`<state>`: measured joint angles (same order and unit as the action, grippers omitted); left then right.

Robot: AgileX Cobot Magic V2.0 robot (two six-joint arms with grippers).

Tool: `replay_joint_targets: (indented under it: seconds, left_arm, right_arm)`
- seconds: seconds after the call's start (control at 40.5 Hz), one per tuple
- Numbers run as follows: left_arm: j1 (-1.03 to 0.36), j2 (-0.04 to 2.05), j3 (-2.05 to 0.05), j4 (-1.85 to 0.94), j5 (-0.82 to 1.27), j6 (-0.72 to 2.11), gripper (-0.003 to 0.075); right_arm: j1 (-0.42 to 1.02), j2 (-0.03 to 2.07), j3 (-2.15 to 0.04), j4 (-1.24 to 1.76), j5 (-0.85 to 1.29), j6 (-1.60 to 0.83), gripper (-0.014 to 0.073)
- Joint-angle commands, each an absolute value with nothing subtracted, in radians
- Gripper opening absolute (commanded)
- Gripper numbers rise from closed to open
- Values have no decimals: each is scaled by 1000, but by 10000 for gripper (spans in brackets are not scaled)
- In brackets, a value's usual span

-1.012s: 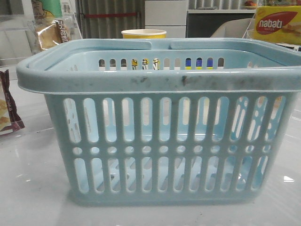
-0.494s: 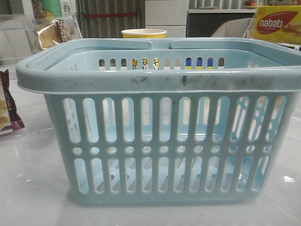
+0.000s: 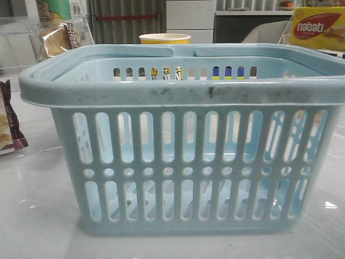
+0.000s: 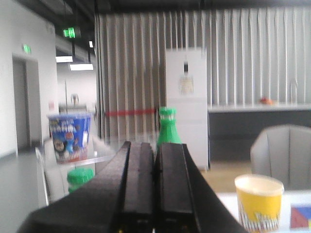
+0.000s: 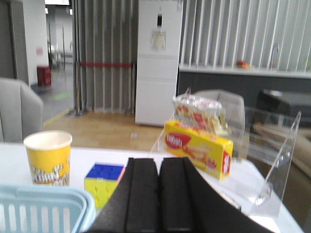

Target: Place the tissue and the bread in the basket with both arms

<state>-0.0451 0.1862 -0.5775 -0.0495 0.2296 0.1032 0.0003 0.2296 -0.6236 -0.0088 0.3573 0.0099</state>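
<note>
A dark red snack bag (image 3: 9, 120) lies at the far left of the table (image 3: 32, 216). Behind it, on a clear stand, sits the bread (image 3: 58, 36). The basket (image 3: 183, 97) stands upright at the centre of the table and fills most of the front view; a yellow paper cup (image 3: 164, 38) shows beyond its far rim, and a yellow wafer box (image 3: 318, 27) sits at the far right. The tissue cannot be located in any view. The left gripper (image 4: 155, 155) has its fingers pressed together on nothing. The right gripper (image 5: 159, 170) is likewise closed and empty, above the basket's corner (image 5: 43, 208), near a colour cube (image 5: 103, 183).
</note>
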Motion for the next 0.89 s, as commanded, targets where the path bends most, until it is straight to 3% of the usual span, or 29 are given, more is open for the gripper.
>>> replay_joint_targets:
  seconds: [0.0,0.271,0.617,0.691,0.864]
  left_arm:
    - [-52,267,-649,-60,281,99,98]
    - [-52,385,-643,-61,447,99,98]
    - [-52,461,-643,-114,521,99,98]
    - [-52,461,-643,-116,523,99,98]
    - [-52,461,-643,-116,523,99,99]
  right_arm:
    - [-2,309,-694,-9,391,12,55]
    - [-2,449,-691,-9,580,12,55]
    - [-2,596,-691,-9,664,12,66]
    - [-2,625,-691,-9,667,12,139]
    - [-2,682,-691,-9,666,12,486]
